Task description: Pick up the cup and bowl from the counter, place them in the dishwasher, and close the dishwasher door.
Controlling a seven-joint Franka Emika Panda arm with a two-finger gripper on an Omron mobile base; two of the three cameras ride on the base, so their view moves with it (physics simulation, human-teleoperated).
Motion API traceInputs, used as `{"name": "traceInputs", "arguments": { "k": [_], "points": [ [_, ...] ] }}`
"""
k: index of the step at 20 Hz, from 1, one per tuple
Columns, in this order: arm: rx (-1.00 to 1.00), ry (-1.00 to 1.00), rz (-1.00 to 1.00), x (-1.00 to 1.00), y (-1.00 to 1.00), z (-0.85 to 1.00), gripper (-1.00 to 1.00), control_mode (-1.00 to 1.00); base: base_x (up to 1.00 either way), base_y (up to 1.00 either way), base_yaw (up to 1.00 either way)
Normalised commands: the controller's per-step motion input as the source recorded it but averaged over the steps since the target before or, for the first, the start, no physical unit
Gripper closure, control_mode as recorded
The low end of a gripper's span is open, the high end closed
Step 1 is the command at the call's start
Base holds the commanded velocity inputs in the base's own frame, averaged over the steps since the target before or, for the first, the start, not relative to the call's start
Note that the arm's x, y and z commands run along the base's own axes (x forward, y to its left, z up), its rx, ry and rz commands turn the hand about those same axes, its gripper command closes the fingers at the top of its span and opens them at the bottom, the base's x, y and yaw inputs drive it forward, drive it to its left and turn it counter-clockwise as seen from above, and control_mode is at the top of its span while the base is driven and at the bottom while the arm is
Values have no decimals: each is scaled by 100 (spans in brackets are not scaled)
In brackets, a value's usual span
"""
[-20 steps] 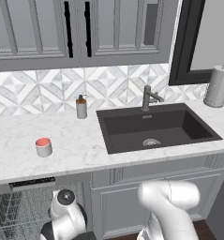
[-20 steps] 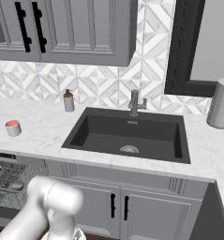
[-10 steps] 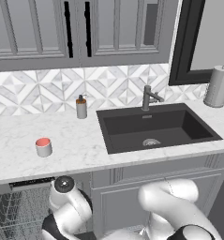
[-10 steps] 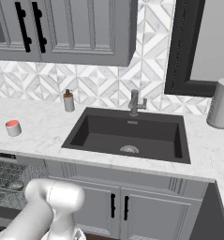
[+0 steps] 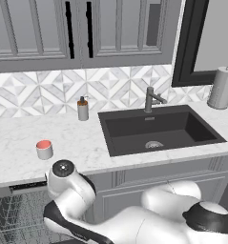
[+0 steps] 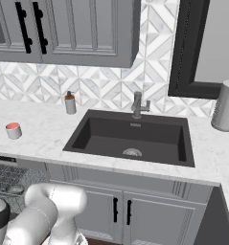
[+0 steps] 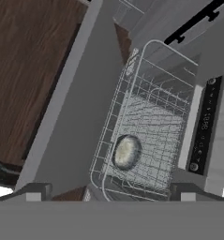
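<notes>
The bowl, dark-rimmed with a speckled grey inside, lies in the wire rack of the open dishwasher, with nothing touching it. My gripper hangs above the rack, open and empty, its fingertips spread wide to either side of the bowl. The dishwasher door is folded down flat beside the rack. The cup, white outside and red inside, stands upright on the marble counter, left of the sink. The rack also shows under the counter, with the bowl in it.
A soap dispenser stands at the backsplash, behind and to the right of the cup. A faucet rises behind the sink. A paper towel roll stands at the far right. The dark control strip runs along the dishwasher's top edge. Wood floor lies beyond the door.
The arm's joint has risen in the left base view, lifting away from the rack. The cup has not moved.
</notes>
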Motion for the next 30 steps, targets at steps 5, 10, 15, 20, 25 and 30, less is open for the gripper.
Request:
{"name": "traceInputs", "arguments": {
  "k": [5,10,15,20,25,30],
  "points": [
    [1,-17,27,26,-27,8,-100,-100,0,0,0],
    [0,-15,12,33,-3,18,-100,-100,0,0,0],
    [0,2,6,42,0,37,-100,-100,0,0,0],
    [0,9,1,48,0,46,-100,-100,0,0,0],
    [-9,0,0,37,26,9,-100,-100,0,0,0],
    [-13,0,0,45,40,2,-100,-100,0,0,0]
  ]
}}
